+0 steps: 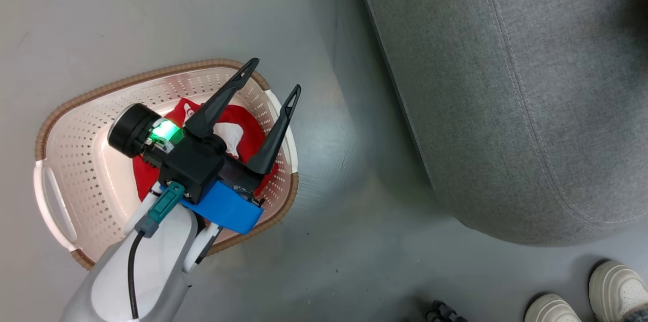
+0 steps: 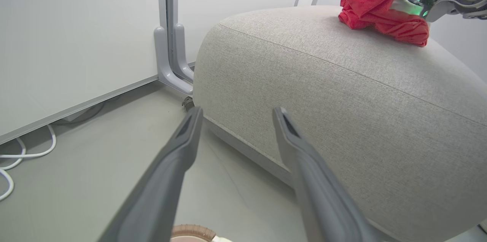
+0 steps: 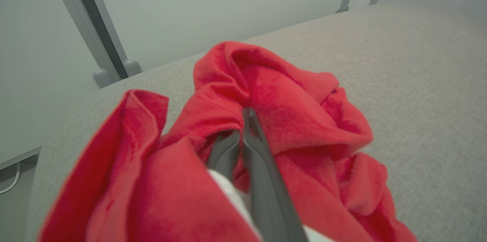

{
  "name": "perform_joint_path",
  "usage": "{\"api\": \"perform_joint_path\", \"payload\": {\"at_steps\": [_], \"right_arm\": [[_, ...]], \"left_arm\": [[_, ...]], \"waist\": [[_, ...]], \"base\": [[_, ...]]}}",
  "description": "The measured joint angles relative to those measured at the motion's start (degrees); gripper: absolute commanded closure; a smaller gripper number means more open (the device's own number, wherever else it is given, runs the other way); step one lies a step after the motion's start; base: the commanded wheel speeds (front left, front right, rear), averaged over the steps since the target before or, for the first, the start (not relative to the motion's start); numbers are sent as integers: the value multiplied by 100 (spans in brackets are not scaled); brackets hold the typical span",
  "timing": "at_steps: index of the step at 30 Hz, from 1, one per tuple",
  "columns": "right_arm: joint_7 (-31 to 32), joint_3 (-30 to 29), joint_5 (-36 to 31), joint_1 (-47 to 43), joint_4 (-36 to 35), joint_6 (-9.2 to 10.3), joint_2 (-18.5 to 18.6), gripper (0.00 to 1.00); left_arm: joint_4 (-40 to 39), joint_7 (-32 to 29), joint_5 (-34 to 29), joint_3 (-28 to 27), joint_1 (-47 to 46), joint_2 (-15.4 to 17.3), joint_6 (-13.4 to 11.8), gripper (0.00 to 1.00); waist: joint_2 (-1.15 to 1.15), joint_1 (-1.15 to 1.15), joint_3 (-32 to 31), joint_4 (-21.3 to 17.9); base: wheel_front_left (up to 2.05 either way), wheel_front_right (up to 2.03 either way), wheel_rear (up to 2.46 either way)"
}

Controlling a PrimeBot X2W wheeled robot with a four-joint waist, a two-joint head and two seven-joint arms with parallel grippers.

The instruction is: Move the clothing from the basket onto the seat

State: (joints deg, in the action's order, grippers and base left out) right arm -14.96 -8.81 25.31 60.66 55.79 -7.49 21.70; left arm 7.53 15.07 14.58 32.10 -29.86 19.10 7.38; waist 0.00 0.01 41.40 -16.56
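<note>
Left pincer [image 1: 274, 77] spread wide and empty, a red garment [image 1: 249, 125] in the basket [image 1: 86, 160] beneath it; right pincer [image 3: 242, 128] clamped on a second garment [image 3: 281, 93] on the seat [image 3: 418, 63].

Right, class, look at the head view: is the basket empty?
No, a red garment lies inside the basket, under the open left gripper.

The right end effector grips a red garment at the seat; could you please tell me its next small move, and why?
Probably open the right end effector: it is shut in the red garment, which seems to rest bunched on the seat. A second garment waits in the basket below the open left end effector.
</note>
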Motion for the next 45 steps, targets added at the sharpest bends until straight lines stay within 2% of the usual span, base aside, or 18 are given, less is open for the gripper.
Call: {"api": "perform_joint_path", "payload": {"at_steps": [8,9,10,11,12,20,31,39,45], "right_arm": [[-1,-258,-412,-178,-102,0,-132,100],[-1,-268,-454,-210,-107,0,-143,88],[-1,-278,-485,-237,-104,0,-154,65],[-1,-283,-522,-257,-107,0,-158,16],[-1,-287,-563,-279,-126,0,-163,0],[-1,-147,-861,-741,-197,0,-223,0],[36,419,-1015,-1585,-514,0,-71,0],[131,770,-1015,-2455,-1468,0,-149,0],[282,876,-1157,-3268,-2361,0,-476,0]], "left_arm": [[98,0,56,23,-42,-100,0,0],[114,0,62,23,-42,-112,0,0],[133,0,77,25,-41,-125,0,0],[153,0,98,31,-40,-141,0,0],[167,0,110,33,-34,-159,0,0],[367,0,298,-16,227,-412,0,0],[579,0,464,-479,1089,-902,0,0],[644,-1,504,-994,1822,-1136,0,0],[649,0,448,-1415,2181,-1241,0,0]], "waist": [[0,-1,-201,37],[0,0,-232,37],[0,-1,-265,39],[0,-1,-303,40],[0,-1,-346,40],[0,-1,-938,84],[0,-2,-2240,283],[0,-3,-3076,590],[1,-3,-3458,940]], "base": [[0,0,0],[0,0,0],[0,0,0],[0,0,0],[0,0,0],[0,0,0],[0,0,0],[0,0,0],[0,0,0]]}}
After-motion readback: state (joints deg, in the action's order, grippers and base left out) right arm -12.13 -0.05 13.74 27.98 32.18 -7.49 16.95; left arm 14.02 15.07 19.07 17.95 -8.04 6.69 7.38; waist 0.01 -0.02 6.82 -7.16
